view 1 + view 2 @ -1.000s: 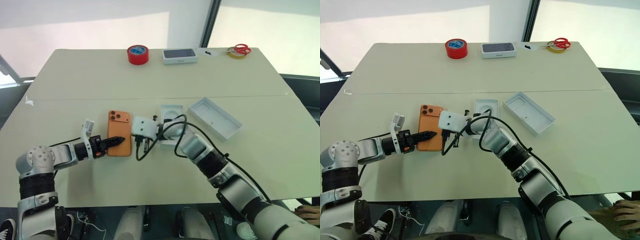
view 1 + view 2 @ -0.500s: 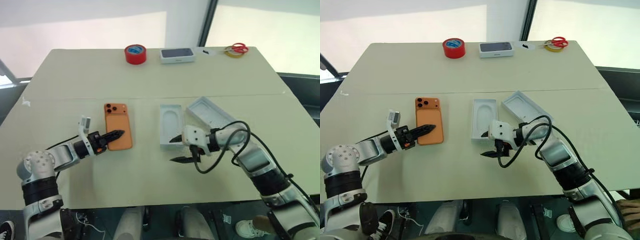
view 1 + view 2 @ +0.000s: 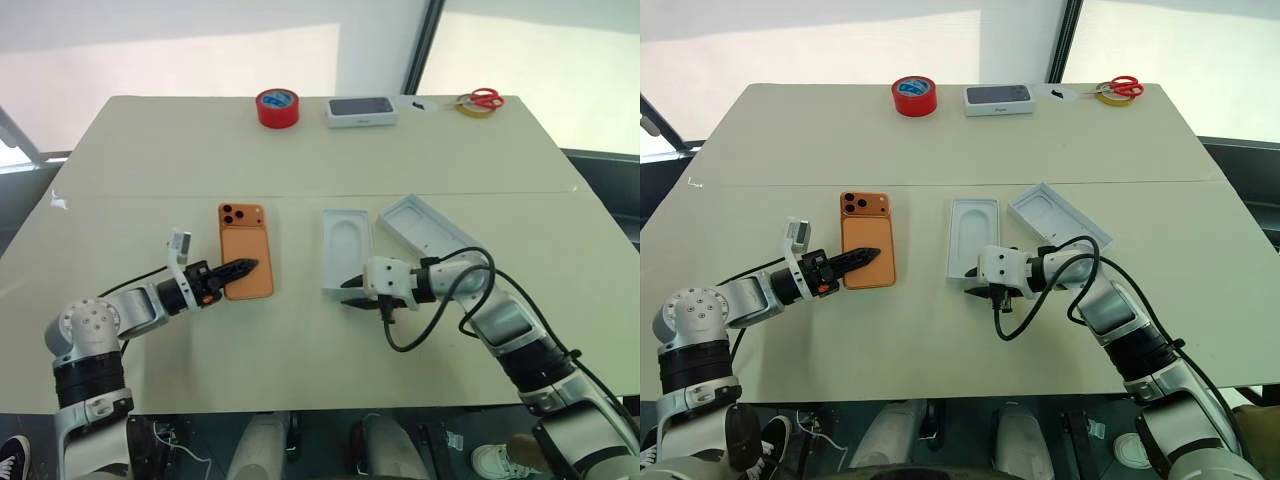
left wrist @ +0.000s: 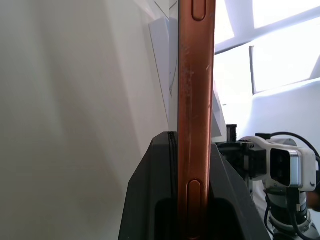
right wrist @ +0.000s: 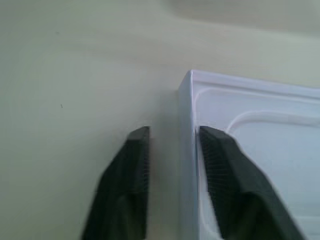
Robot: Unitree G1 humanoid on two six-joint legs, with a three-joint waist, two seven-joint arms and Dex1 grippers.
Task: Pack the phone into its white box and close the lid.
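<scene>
Pinching the orange phone between my left gripper's black fingers, I see its scuffed side rail and buttons edge-on in the left wrist view, a detail the head views lack; there the phone shows as a flat orange slab, camera block at its far corner, over the beige table. My right wrist view shows my right gripper straddling the thin wall of the white box, one finger outside and one inside, nearly clamped on it. The box lies mid-table, right of the phone, with the lid just right of its far right corner. A second ago my right arm reached across beside the phone; it has since swung back right to the box's near edge.
</scene>
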